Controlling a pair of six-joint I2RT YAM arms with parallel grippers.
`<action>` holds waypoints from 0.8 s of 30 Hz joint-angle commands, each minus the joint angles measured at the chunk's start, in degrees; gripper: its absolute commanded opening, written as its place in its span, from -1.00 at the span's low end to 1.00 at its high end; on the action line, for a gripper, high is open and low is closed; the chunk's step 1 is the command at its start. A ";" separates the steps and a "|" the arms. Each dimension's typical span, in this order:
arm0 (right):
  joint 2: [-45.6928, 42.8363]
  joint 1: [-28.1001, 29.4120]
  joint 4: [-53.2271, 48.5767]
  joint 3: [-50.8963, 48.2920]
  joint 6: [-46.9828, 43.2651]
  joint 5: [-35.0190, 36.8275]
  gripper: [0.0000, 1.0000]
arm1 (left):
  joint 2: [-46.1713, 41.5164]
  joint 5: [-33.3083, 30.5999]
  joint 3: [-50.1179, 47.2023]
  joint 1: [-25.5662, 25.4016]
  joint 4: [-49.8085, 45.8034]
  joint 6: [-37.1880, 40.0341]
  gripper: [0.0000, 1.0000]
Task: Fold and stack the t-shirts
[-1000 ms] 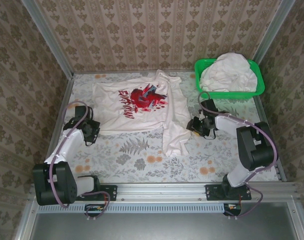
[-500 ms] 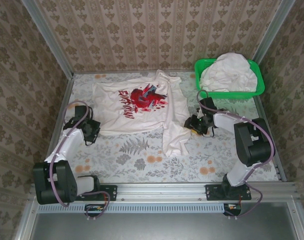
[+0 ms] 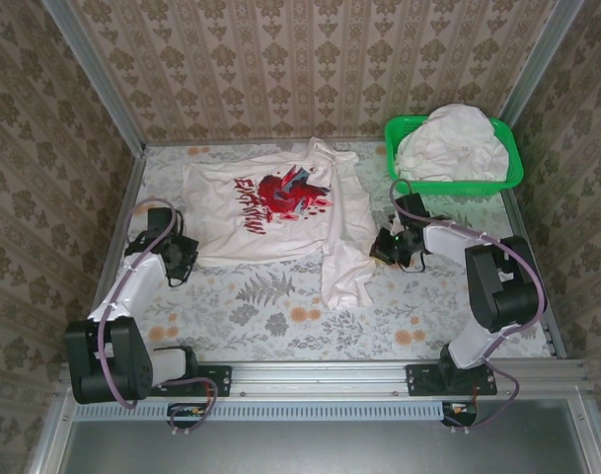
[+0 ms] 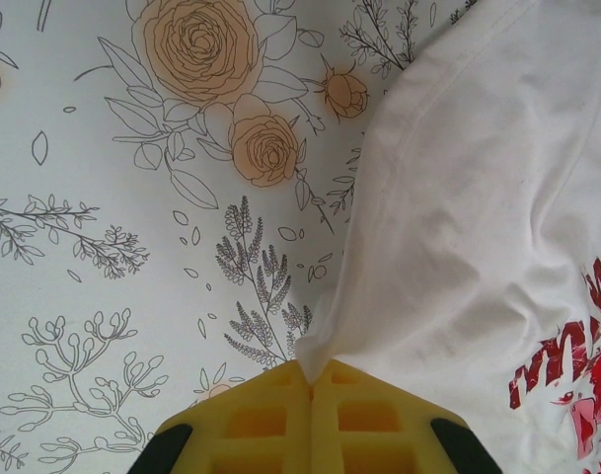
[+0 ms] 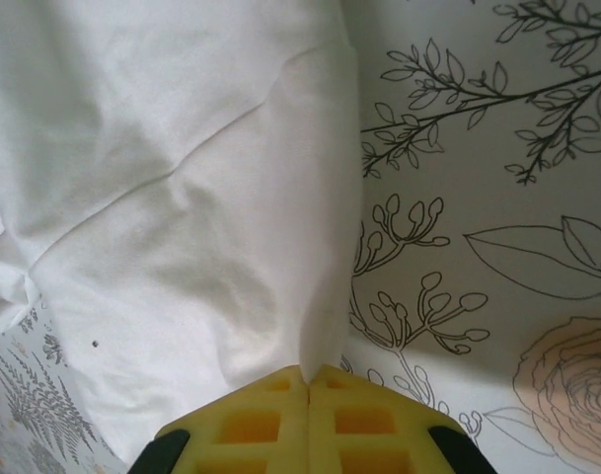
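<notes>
A white t-shirt (image 3: 270,212) with a red, black and blue chest graphic lies spread on the floral table, its right part bunched and trailing toward the front. My left gripper (image 3: 185,259) is at the shirt's left hem corner. In the left wrist view its yellow jaws (image 4: 312,367) are shut on that corner of the t-shirt (image 4: 478,227). My right gripper (image 3: 379,249) sits at the shirt's right edge. In the right wrist view the jaws (image 5: 308,371) are shut on a fold of the white cloth (image 5: 182,197). More white t-shirts (image 3: 450,143) are heaped in the basket.
A green plastic basket (image 3: 456,184) stands at the back right, close behind my right arm. Metal frame rails and patterned walls bound the table on three sides. Floral tablecloth (image 3: 280,316) shows in front of the shirt.
My right gripper has slid left onto the shirt's right edge and closed on it. The left gripper and the shirt's left side have stayed put.
</notes>
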 commanded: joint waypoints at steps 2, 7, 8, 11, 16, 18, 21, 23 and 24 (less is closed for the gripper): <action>-8.08 0.24 -2.59 5.41 -0.46 2.08 -1.00 | -3.31 -1.72 4.72 0.48 -0.53 1.50 -1.00; -17.01 0.00 -1.02 15.29 0.27 7.31 -1.00 | -4.76 -4.48 16.15 1.23 -3.78 5.91 -1.00; -18.07 -0.10 -0.47 17.38 0.24 7.86 -1.00 | -4.75 -4.68 18.48 1.41 -4.33 7.17 -1.00; -20.72 -0.20 1.00 24.50 -0.25 9.10 -1.00 | -4.48 -5.23 27.28 1.91 -6.17 11.13 -1.00; -23.70 -0.21 4.49 36.17 -2.23 11.39 -1.00 | -4.16 -6.86 42.51 2.30 -6.73 15.64 -1.00; -24.17 -0.22 6.17 40.58 -3.04 11.62 -1.00 | -3.29 -7.03 48.26 2.31 -6.39 17.09 -1.00; -24.30 -0.24 6.95 47.25 -5.12 11.18 -1.00 | -1.23 -5.61 56.74 2.36 -6.57 18.64 -1.00; -23.69 -0.22 5.57 52.18 -6.85 11.01 -1.00 | -0.30 -4.84 61.47 2.32 -6.87 18.91 -1.00; -23.21 -0.20 4.95 54.32 -7.52 11.01 -1.00 | -0.04 -4.90 63.41 2.36 -6.85 18.91 -1.00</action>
